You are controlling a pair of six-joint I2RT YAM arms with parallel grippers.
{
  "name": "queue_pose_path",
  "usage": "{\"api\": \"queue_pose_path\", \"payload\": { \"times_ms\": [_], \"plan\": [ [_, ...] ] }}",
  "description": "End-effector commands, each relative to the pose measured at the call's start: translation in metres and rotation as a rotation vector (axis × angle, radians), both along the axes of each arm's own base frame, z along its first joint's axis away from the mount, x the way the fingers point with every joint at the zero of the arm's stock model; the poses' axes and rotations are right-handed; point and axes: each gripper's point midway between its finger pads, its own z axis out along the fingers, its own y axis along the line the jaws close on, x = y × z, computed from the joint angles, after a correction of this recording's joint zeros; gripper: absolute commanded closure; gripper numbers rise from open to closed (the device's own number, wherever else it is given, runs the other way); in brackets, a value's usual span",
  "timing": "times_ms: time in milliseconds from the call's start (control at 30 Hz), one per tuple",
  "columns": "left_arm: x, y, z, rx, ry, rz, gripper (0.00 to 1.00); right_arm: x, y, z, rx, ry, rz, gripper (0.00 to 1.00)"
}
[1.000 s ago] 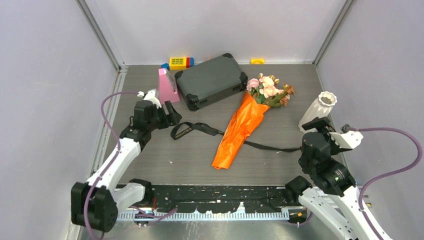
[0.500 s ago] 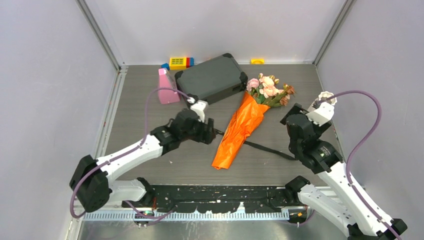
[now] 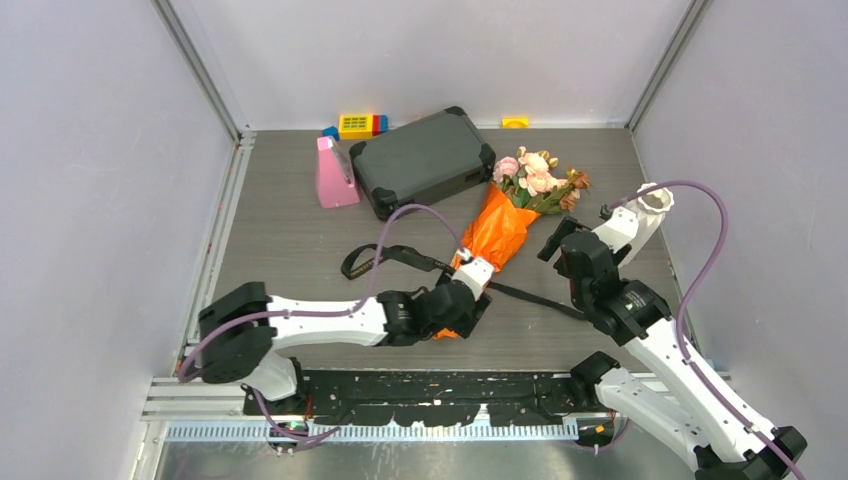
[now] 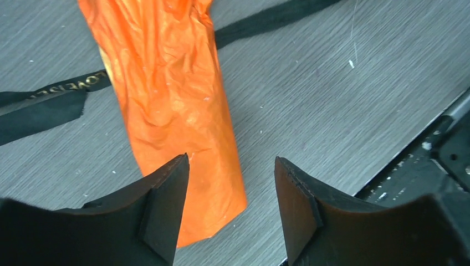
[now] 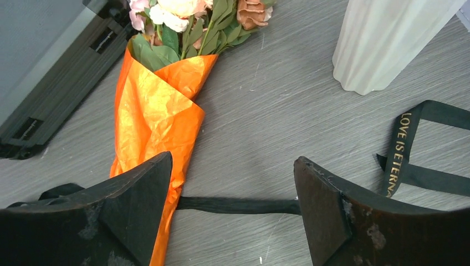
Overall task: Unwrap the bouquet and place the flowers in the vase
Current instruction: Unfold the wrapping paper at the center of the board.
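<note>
Lying flat on the grey table (image 3: 300, 270), the bouquet (image 3: 495, 235) is seen from above with its long axis set diagonally. Its narrow end is pointed toward the near edge and the robot's left. The wide end, with the flowers (image 3: 540, 178), is pointed toward the far right, just beside a dark hard case (image 3: 420, 160). The narrow tip is covered by the left gripper (image 3: 450, 318), whose fingers cannot be made out there. The vase (image 3: 655, 197) is stood upright near the right wall, its body largely hidden behind the right arm. The right gripper (image 3: 558, 240) is held between vase and cone, touching neither. A black ribbon (image 3: 385, 255) is laid loosely across the table, emerging on both sides of the paper. In the left wrist view the jaws are parted and nothing is clamped. The paper's narrow end lies beneath the gap, the wide end is cut off at the top, and contact between finger and paper cannot be determined. In the right wrist view the jaws are spread wide above ribbon and bare table; the vase's rim is cut off and the blooms are cropped.
</note>
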Motion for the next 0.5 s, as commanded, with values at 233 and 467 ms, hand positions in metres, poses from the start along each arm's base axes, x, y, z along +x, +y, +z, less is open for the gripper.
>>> {"api": "queue_pose_path", "payload": {
  "times_ms": [233,467],
  "plan": [
    [0.019,-0.028,-0.029,0.103,-0.097,0.086,0.45,0.005,0.008,0.007,0.095,-0.091,-0.002,0.15],
    [0.029,-0.016,-0.051,0.216,-0.144,0.134,0.49,0.008,0.016,0.002,0.12,-0.091,0.027,0.15]
  ]
}}
